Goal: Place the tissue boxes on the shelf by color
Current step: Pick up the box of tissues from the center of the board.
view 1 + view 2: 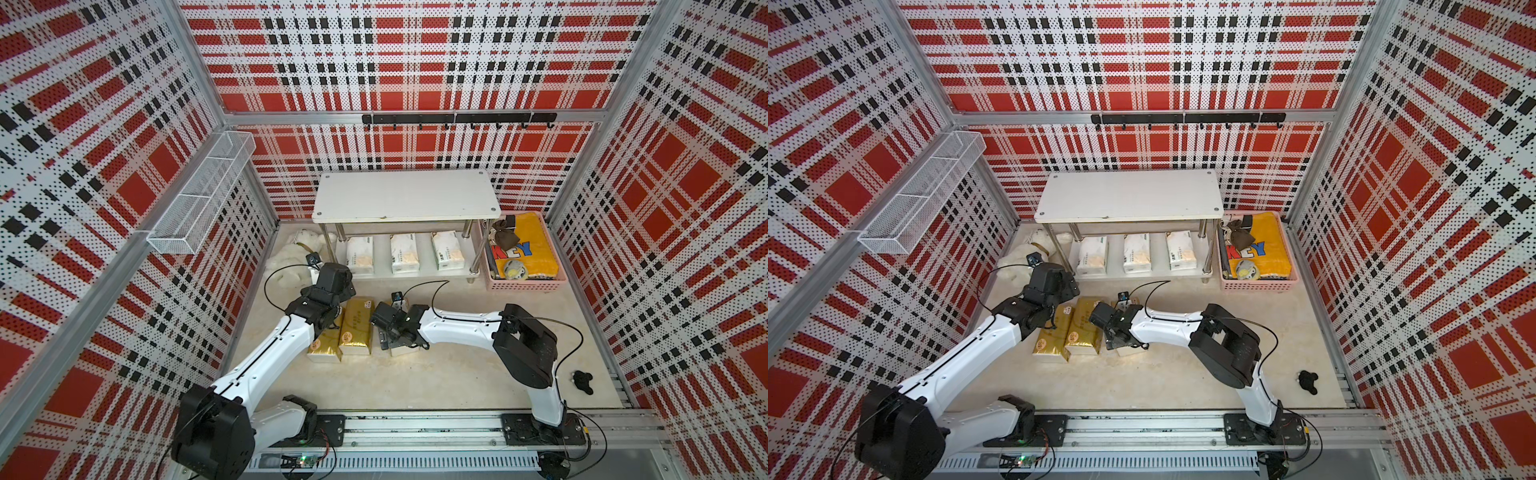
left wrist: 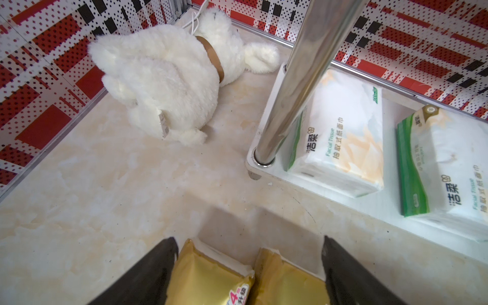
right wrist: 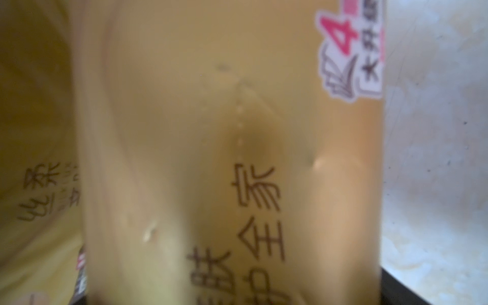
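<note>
Currently the white group appears sorted and the gold group remains on the floor.

1. Far left: a white plush toy (image 1: 291, 254) lies beside the shelf leg. It is not a task item.
2. The left gripper (image 2: 249, 239) hovers with its jaws wide apart, spanning the far ends of two gold tissue boxes that lie touching: the outer gold box (image 1: 326, 341) and the middle gold box (image 1: 357, 326).
3. The right gripper (image 1: 390, 338) sits low over the third gold box (image 3: 211, 118), just beside the pair. Whether its jaws clamp this box cannot be told.
4. Three white tissue boxes (image 1: 404, 252) stand in a row on the lower board of the shelf (image 1: 405, 195). The top board is bare.
5. Far right: a pink crate (image 1: 525, 286) holds unrelated items.

Step in hand: gold box pickup. The next move probably calls for centring on a single box, closing firmly on the soft pack, lifting it above the top board's front edge, and setting it there.
</note>
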